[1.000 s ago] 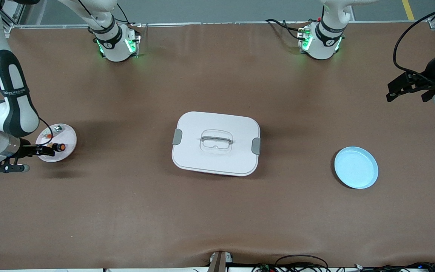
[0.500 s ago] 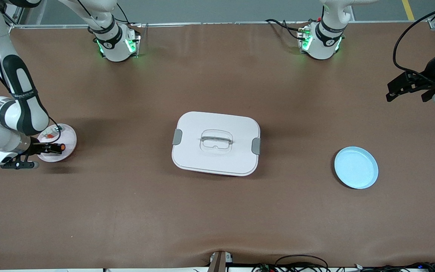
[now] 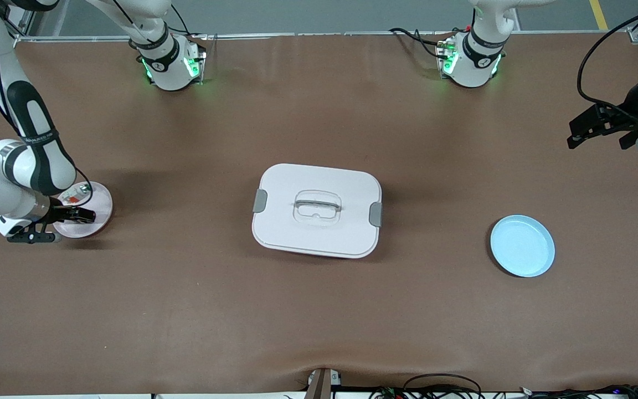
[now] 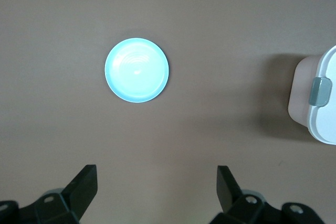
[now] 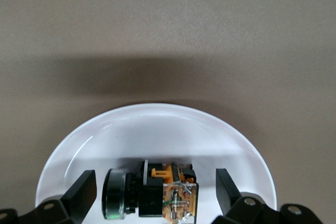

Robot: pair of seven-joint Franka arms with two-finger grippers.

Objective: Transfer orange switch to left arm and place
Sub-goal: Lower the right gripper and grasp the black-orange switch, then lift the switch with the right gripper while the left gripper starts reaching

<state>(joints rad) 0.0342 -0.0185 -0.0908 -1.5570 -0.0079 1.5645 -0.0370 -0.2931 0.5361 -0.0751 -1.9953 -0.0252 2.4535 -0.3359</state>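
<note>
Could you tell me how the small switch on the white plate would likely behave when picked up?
The switch looks rigid and probably light, being small on the white plate. Its round cap end suggests it may roll or pivot if pinched off-centre. The open right end effector straddles its squarer body, likely the steadier hold.

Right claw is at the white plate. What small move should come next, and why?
Probably close the right claw on the switch: its open fingers flank it on the white plate, so a squeeze should catch it. The left claw waits open, up over the table at the left arm's end.
</note>
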